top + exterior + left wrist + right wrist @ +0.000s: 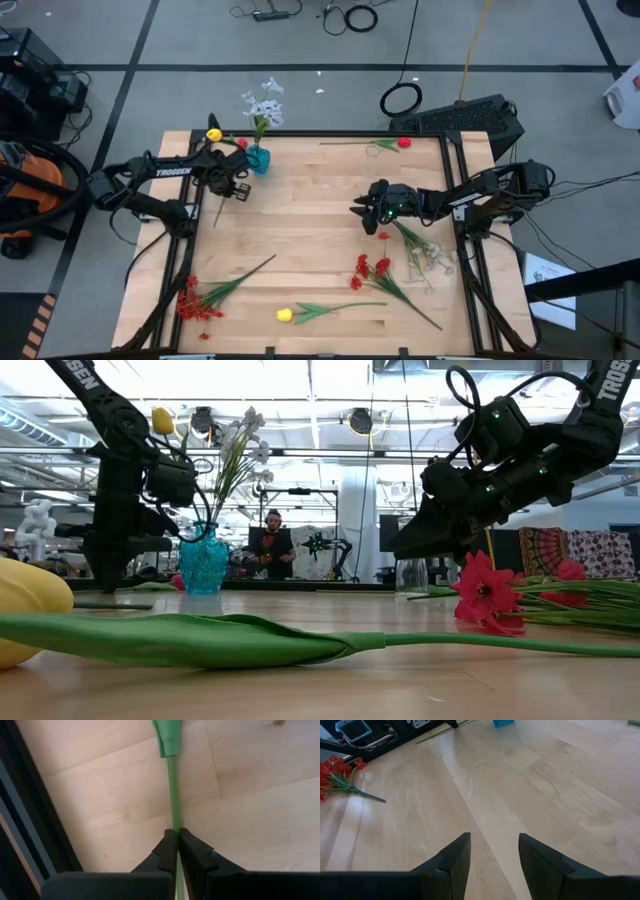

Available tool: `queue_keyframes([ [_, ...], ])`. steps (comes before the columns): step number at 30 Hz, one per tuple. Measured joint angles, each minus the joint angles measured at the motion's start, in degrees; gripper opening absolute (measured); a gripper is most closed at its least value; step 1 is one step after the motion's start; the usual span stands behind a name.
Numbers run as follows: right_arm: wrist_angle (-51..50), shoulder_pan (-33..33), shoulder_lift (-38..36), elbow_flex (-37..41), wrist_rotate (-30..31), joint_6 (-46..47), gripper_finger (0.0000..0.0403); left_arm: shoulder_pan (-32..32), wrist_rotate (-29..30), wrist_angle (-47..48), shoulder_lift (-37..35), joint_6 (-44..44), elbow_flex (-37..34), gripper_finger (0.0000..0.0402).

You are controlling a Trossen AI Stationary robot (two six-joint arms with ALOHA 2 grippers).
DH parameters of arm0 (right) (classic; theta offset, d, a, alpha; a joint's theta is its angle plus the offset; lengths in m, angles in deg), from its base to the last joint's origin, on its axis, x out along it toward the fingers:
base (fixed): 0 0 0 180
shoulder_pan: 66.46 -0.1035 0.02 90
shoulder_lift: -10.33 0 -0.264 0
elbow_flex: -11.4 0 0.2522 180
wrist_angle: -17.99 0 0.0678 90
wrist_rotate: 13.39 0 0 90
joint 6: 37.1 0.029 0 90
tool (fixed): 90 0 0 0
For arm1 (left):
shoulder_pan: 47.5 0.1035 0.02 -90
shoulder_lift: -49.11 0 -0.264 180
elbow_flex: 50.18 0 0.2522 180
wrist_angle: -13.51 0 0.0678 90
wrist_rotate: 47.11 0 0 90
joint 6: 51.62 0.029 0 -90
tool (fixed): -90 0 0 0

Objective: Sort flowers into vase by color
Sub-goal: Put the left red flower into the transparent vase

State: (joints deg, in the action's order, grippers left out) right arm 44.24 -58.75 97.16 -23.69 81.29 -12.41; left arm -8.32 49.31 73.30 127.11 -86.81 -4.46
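From above, I see one blue vase [259,159] at the far left of the table [300,230], with a pale white-blue spray [263,103] already standing in it. My left end effector [238,187] sits just beside that vase, clamped on a green stem [219,208]; the red bloom beside the vase looks like that stem's head. My right end effector [363,214] hovers over the middle right of the table, fingers apart, empty. Still lying flat: a red flower [402,143] at the far right edge, a pale spray [428,255] at the right, red blossoms [372,268] near centre right, a yellow flower [285,315] at the near edge, and a red bunch [195,300] near left. I judge the sort barely begun: one spray and a yellow flower placed, one stem in hand, most left.

From table height, the vase [203,563] holds the pale spray [245,440] and a yellow bloom [162,421] that rides high by the left arm. A yellow flower [30,605] and a red blossom [487,592] lie close to the lens.

Left wrist: the fingertips [170,845] pinch the stem [173,790] tight above bare wood.

Right wrist: the fingers [457,852] stand apart over empty boards, with the red bunch [337,772] well off.
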Motion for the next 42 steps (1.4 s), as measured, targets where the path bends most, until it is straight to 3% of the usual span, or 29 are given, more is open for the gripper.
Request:
queue_keyframes([
  [11, 0.0, 0.0, 0.0, 0.0, 0.0, 0.2, 0.0157, -3.6, -2.8, 8.2, -6.3, -9.5, -0.5, 0.0003],
  [19, 0.0, 0.0, 0.0, 0.0, 0.2, 0.2, 0.0157, -10.4, 2.2, 13.8, -14.1, -21.9, -0.4, 0.0001],
  [31, 0.0, 0.0, 0.0, 0.0, 0.3, 0.2, 0.0157, -21.4, 6.9, 12.4, -24.6, -31.6, -0.2, 0.0],
  [37, 0.0, 0.0, 0.0, 0.0, 0.3, 0.2, 0.0157, -25.7, 12.3, 12.7, -28.4, -35.0, -0.1, 0.0],
  [42, 0.0, 0.0, 0.0, 0.0, 0.3, 0.2, 0.0157, -29.1, 18.6, 18.5, -31.4, -38.3, 2.1, 0.0],
])
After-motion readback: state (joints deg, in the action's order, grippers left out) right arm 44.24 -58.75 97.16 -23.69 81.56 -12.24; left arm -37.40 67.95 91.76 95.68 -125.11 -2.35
